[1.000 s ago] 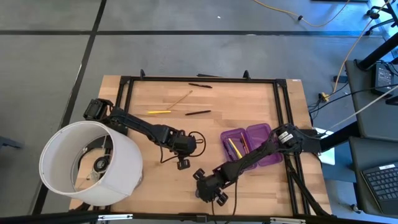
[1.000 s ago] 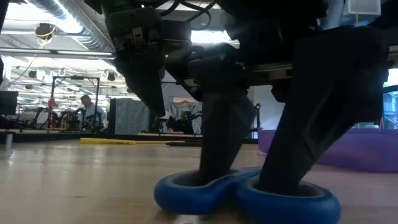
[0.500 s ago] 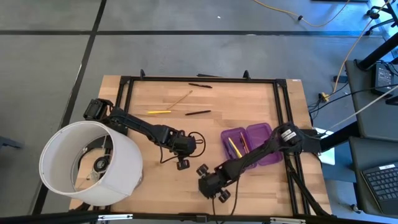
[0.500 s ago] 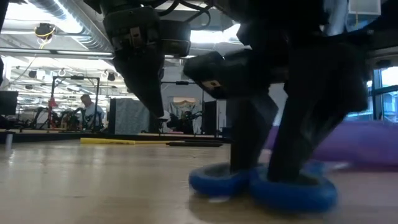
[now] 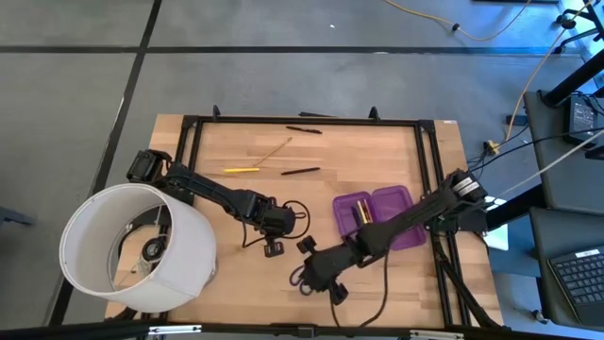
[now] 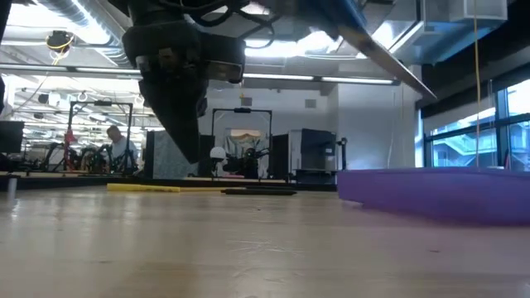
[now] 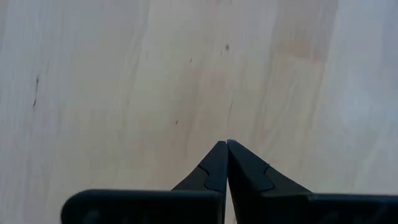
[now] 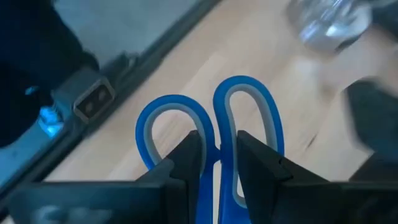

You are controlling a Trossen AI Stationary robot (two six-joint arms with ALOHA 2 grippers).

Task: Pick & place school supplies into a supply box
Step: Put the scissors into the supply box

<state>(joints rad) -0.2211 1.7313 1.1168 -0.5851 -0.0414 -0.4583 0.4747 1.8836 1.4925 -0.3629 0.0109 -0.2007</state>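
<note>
Scissors (image 8: 214, 134), blue-handled, are clamped between the fingers of the right gripper (image 8: 214, 165) and raised off the counter (image 5: 377, 165), at about 6 o'clock on the work surface in the high view. The blade (image 6: 381, 51) shows in the low view, pointing down toward the supply box (image 6: 439, 194). This purple supply box (image 5: 377, 219) lies open at roughly 4 o'clock, with pencils inside. The left gripper (image 7: 227, 163) has its fingers pressed together, holding nothing, near the counter's centre, close beside the right gripper. At 12 o'clock lie a yellow pencil (image 5: 241, 170), a second thin pencil (image 5: 276, 149) and two black pens (image 5: 300, 171). A white cylindrical shade (image 5: 137, 247) stands at 8 o'clock.
</note>
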